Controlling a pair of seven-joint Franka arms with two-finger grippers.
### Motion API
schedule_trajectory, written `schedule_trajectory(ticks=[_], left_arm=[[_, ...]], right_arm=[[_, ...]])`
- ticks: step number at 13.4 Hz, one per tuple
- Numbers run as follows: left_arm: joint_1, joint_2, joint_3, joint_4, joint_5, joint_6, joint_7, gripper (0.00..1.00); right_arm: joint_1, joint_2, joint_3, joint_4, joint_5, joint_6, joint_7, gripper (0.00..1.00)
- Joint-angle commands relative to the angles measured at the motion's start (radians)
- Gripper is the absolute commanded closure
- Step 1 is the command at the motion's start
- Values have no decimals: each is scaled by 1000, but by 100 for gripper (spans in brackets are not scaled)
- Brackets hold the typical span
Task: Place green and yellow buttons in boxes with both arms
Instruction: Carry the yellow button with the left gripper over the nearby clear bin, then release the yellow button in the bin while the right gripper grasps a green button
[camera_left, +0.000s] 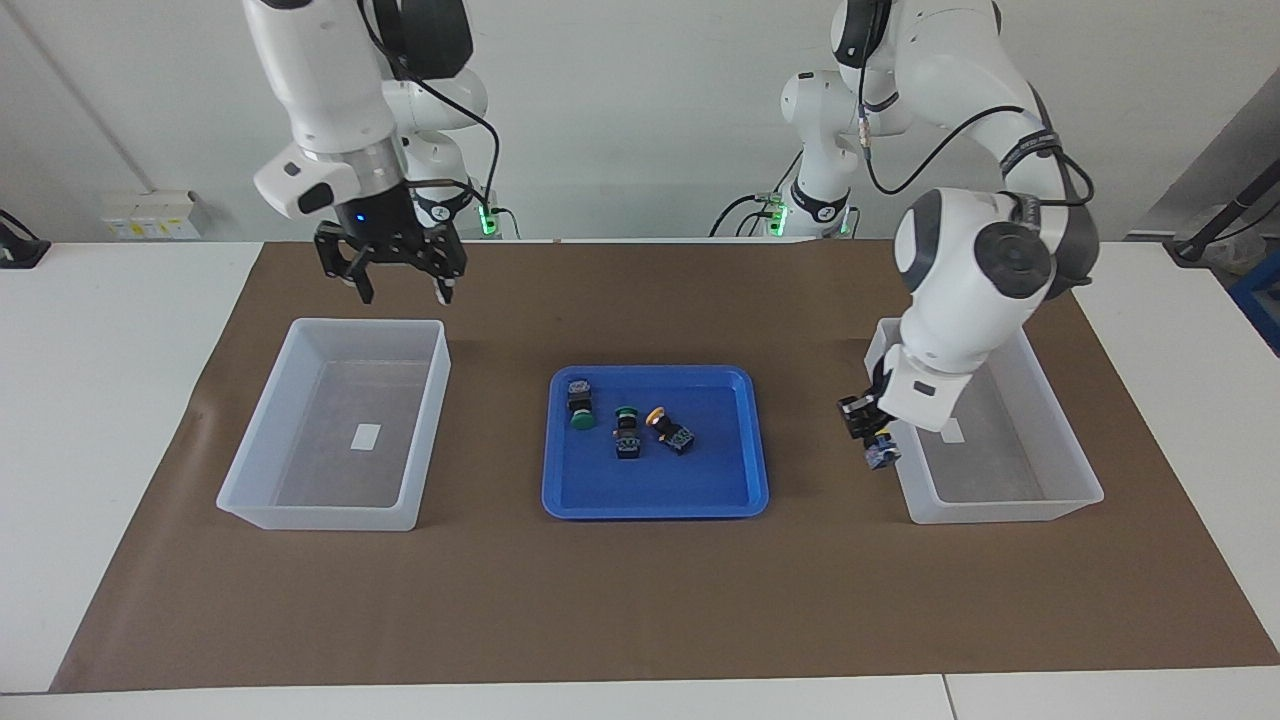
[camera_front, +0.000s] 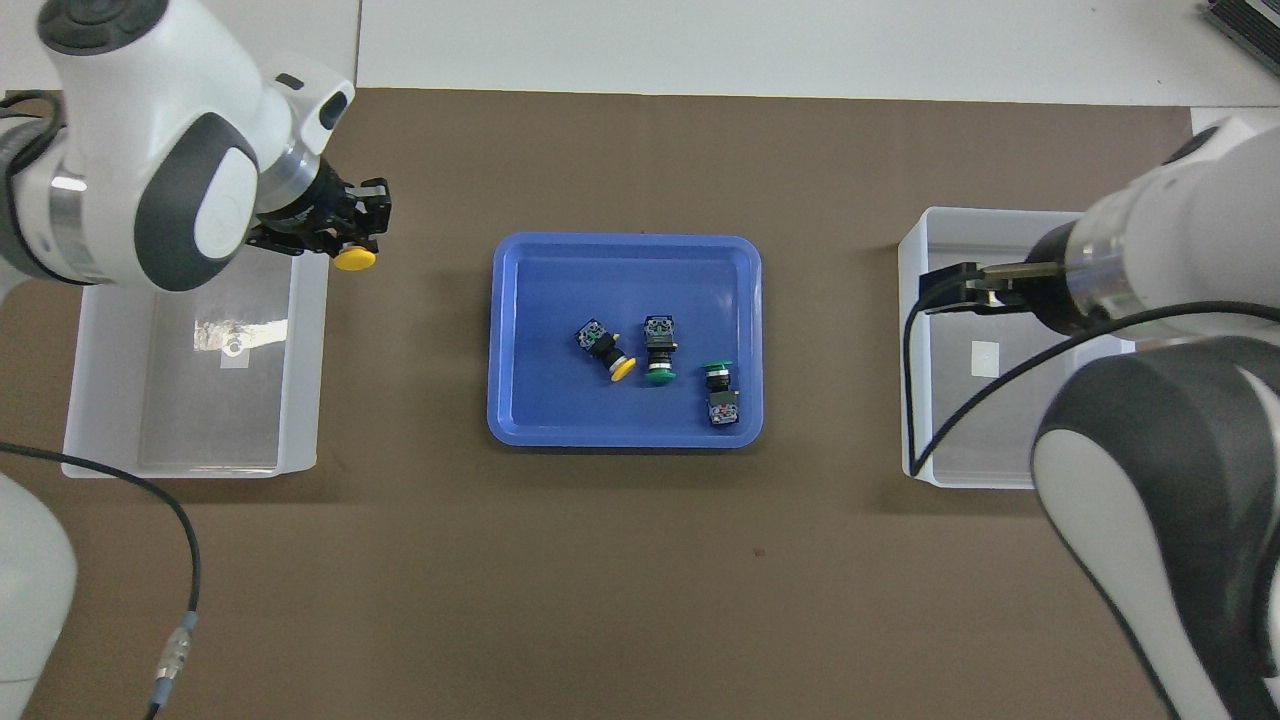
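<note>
My left gripper (camera_left: 870, 435) is shut on a yellow button (camera_left: 880, 456), held level with its cap toward the robots' end. It hangs over the tray-side rim of the clear box (camera_left: 1000, 508) at the left arm's end; from overhead the yellow button (camera_front: 355, 259) sits just outside that box (camera_front: 190, 466). In the blue tray (camera_left: 655, 510) lie a yellow button (camera_left: 668, 428) and two green buttons (camera_left: 580, 404) (camera_left: 627, 430). My right gripper (camera_left: 402, 292) is open and empty, in the air over the tray-side rim of the other clear box (camera_left: 320, 515).
Brown paper covers the table under the tray (camera_front: 625, 243) and both boxes. The box (camera_front: 1010, 215) at the right arm's end holds only a white label. My own two white arms, with green lights on their bases, stand at the robots' end.
</note>
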Motion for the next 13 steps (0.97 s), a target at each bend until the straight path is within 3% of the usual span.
schedule_trajectory(ticks=[1, 4, 8, 11, 13], left_arm=[[143, -19, -13, -5, -17, -36, 219, 100], [226, -57, -6, -75, -19, 46, 398, 100], [231, -159, -6, -370, -19, 278, 409, 100], [222, -170, -10, -487, -19, 362, 415, 100], [208, -159, -10, -540, -19, 424, 421, 100]], right_arm=[[87, 137, -3, 14, -7, 148, 115, 0], [164, 246, -4, 14, -9, 275, 203, 0], [237, 349, -4, 7, -53, 401, 288, 0], [284, 448, -4, 10, -131, 502, 323, 0], [274, 464, -4, 10, -151, 541, 328, 0]])
